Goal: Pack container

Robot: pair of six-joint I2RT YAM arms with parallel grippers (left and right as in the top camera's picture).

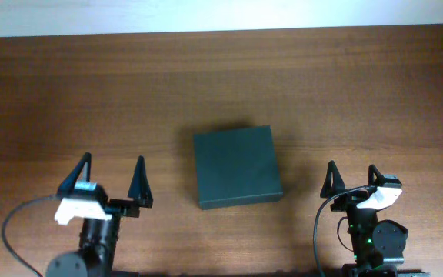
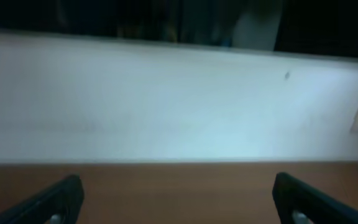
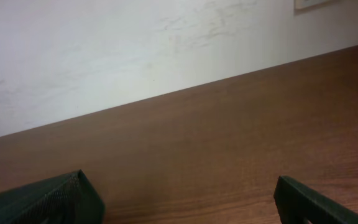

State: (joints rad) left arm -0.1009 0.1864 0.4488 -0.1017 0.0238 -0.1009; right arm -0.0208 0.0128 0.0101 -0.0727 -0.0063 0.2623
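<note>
Pincers first: the left pincer stands released, its two fingers spread wide and holding nothing, high over the near edge of the bench. The right pincer is likewise released and holds nothing, its gap practically the same. Neither touches anything. Between them, a little farther out, the container lies flat on the bench with its lid down, apart from both. Both wrist views show only the bench top and a pale wall beyond. No loose items to pack are in view. Judging from this, either packing has not begun, or it is finished and the lid closed. The contents are hidden, so I cannot tell which.
</note>
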